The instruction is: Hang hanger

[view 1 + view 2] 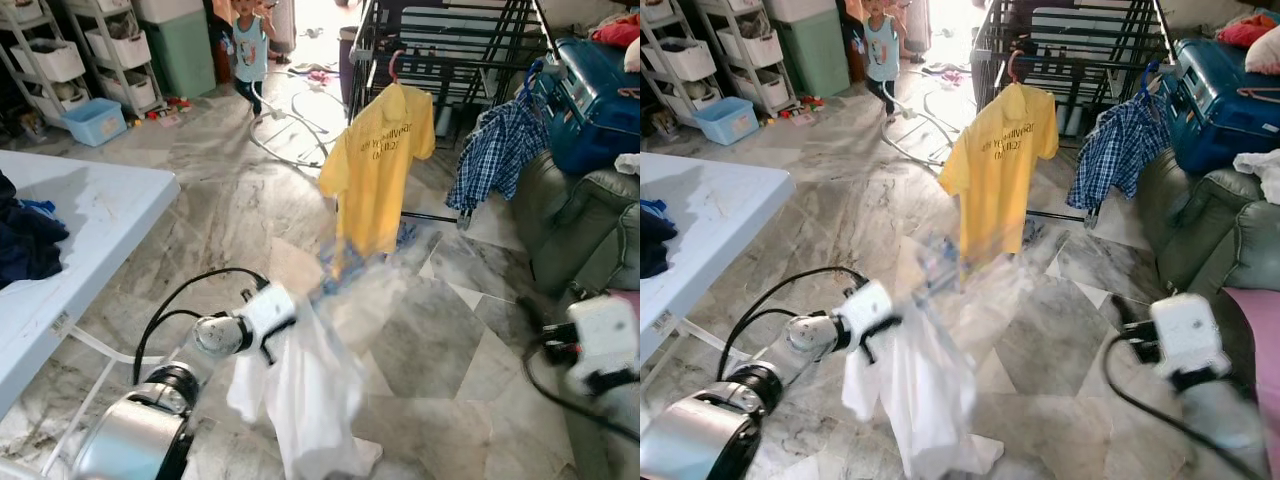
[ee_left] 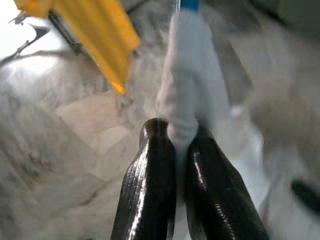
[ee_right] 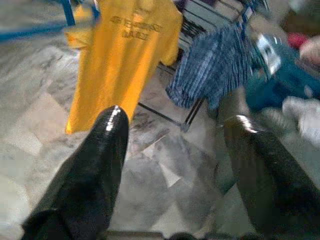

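White plastic makes up the counter at the far left, and a heap of dark clothes lies on it. Next comes the robot's left arm, reaching out over the marble floor. Its left pincer is squeezed tight on a white shirt, which hangs down from it. A bit of blue at the top of the shirt looks like the hanger, but it is too blurry to be sure. Farther on, in the middle, a yellow shirt is already hanging on the black drying rack. Just beside it, a blue checked shirt hangs from the rack too. To the right of them sits a blue suitcase on a green sofa. At the far right is the right pincer, spread wide and holding nothing. A child stands far back near the doorway. I think the job is about half done. The white shirt is picked up, but it is well apart from the rack. The robot has to carry it over and hook it on a bar.
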Available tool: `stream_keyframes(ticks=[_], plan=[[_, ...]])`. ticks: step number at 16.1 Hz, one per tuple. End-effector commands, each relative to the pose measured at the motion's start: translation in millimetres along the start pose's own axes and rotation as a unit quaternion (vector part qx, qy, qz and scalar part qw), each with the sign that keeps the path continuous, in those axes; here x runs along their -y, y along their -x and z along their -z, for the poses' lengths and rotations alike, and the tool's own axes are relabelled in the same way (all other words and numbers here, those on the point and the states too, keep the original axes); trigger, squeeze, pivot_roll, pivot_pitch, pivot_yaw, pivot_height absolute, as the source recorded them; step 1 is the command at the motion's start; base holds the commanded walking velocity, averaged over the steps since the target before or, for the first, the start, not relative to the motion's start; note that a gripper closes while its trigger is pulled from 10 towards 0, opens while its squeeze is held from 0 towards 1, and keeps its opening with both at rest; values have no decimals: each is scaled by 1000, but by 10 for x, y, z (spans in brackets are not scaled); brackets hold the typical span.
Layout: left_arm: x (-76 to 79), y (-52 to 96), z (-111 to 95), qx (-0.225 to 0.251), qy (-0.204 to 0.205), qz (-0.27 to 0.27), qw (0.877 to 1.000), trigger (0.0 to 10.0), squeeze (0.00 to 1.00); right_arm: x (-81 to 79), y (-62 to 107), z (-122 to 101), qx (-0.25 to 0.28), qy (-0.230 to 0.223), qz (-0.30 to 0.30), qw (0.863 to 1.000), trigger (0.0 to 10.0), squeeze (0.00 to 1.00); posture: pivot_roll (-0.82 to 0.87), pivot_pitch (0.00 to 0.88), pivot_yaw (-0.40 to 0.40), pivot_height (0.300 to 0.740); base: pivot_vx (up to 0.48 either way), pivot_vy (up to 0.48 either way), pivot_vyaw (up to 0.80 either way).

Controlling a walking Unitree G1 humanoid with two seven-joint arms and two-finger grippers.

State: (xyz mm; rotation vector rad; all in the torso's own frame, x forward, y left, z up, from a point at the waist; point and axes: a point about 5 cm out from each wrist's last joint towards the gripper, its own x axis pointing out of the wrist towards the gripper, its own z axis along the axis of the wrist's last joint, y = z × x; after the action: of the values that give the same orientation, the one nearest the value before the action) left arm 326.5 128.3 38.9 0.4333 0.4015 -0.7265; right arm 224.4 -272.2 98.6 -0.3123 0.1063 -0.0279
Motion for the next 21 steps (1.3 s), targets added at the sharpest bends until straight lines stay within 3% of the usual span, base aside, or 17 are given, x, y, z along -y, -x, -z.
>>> stream_keyframes(ticks=[1, 3, 5, 6, 7, 8, 10, 11, 12, 13, 15, 16, 17, 18, 19, 21], plan=[[-45, -20, -92, 34, 51, -31, 998, 0, 0, -135, 18, 125, -27, -40, 13, 999, 10000, 1000, 20, 14, -28, 740, 0, 0, 0], [1, -74, -209, 72, 73, -45, 994, 0, 0, -352, 21, 247, -51, -104, 39, 993, 10000, 1000, 40, 11, -42, 740, 0, 0, 0], [32, -93, -189, 77, 115, -73, 988, 0, 0, -473, -2, 324, -66, -167, 76, 981, 10000, 1000, 65, 2, -64, 740, 0, 0, 0], [57, -96, -147, 71, 127, -81, 986, 0, 0, -525, -12, 338, -64, -176, 78, 979, 10000, 1000, 66, 0, -66, 740, 0, 0, 0], [186, -78, 76, 33, 143, -96, 985, 0, 0, -718, -32, 386, -64, -149, 48, 986, 10000, 1000, 73, 0, -76, 740, 0, 0, 0], [264, -50, 219, 10, 148, -104, 984, 0, 0, -826, -42, 404, -63, -157, 32, 985, 10000, 1000, 76, 0, -80, 740, 0, 0, 0], [283, -11, 336, -8, 172, -129, 977, 0, 0, -920, -51, 413, -64, -160, 28, 985, 10000, 1000, 79, 0, -88, 740, 0, 0, 0], [289, 14, 383, -14, 157, -143, 977, 0, 0, -1002, -48, 455, -80, -168, 24, 982, 10000, 1000, 86, 0, -93, 740, 0, 0, 0], [281, 23, 398, -17, 158, -151, 976, 0, 0, -1021, -47, 461, -78, -176, 25, 981, 10000, 1000, 85, 0, -95, 740, 0, 0, 0], [188, 73, 431, -24, 155, -192, 969, 0, 0, -1072, -48, 492, -79, -196, 19, 977, 10000, 1000, 92, 0, -97, 740, 0, 0, 0], [57, 103, 403, -20, 181, -234, 955, 0, 0, -1120, -51, 497, -75, -226, 16, 971, 10000, 1000, 110, 0, -111, 740, 0, 0, 0], [-2, 103, 355, -18, 168, -241, 956, 0, 0, -1139, -65, 500, -79, -224, 15, 971, 10000, 1000, 124, 0, -122, 740, 0, 0, 0], [-71, 103, 293, -13, 155, -235, 959, 0, 0, -1185, -95, 497, -82, -209, -2, 974, 10000, 416, 141, 0, -144, 740, 0, 0, 0], [-113, 105, 260, -11, 149, -217, 965, 0, 0, -1228, -119, 494, -83, -192, -24, 978, 10000, 27, 148, 0, -149, 740, 0, 0, 0], [-143, 121, 270, -23, 133, -201, 970, 0, 0, -1251, -137, 498, -85, -187, -40, 978, 10000, 0, 173, 0, -171, 740, 0, 0, 0], [-221, 174, 336, -52, 147, -209, 966, 0, 0, -1273, -197, 525, -90, -193, -45, 976, 10000, 0, 202, 0, -179, 740, 0, 0, 0]])
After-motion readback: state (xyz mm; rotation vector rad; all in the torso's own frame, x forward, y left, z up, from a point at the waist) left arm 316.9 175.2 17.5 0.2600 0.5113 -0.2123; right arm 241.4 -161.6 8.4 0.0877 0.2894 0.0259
